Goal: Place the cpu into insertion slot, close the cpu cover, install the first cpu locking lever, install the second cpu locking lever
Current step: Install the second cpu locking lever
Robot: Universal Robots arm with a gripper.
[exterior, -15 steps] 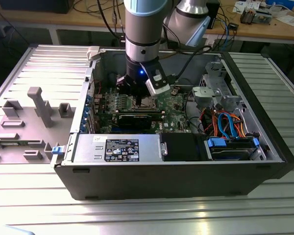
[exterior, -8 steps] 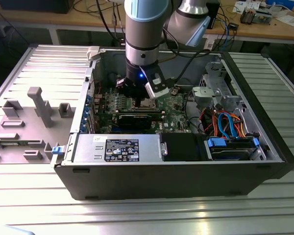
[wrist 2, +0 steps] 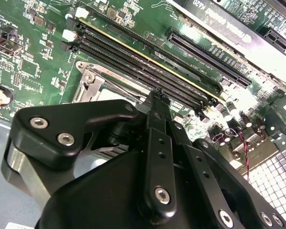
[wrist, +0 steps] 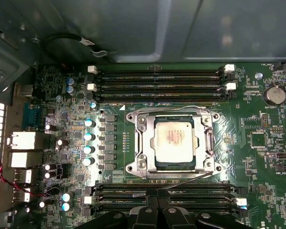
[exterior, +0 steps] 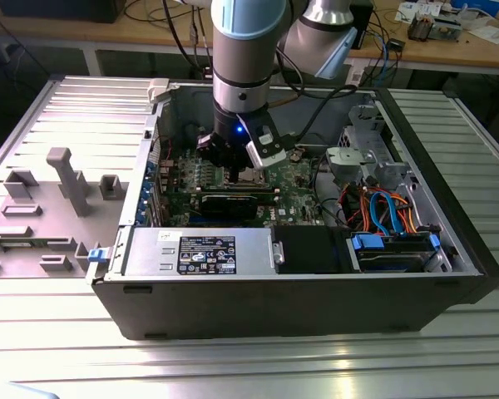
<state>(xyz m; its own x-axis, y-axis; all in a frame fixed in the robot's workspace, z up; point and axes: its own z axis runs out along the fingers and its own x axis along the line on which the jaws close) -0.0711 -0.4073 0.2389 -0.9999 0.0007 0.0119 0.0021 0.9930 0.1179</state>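
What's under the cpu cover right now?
In the first wrist view the cpu sits in the insertion slot, its metal top showing through the window of the closed cpu cover. The frame hides the chip's edges and the socket contacts beneath.

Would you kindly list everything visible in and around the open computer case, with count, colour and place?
cpu: one, silver-grey, seated in the insertion slot.
cpu cover: one, silver frame, lying closed around the chip.
circuit board: one, green, on the case floor.
memory slots: several, black, on two sides of the socket.
graphics card: one, black, near the socket.
power supply: one, grey, along the case's front wall.
cables: several, orange and blue, at the exterior view's right.
case: one, dark, on a metal table.
gripper: one, black, beside the socket.
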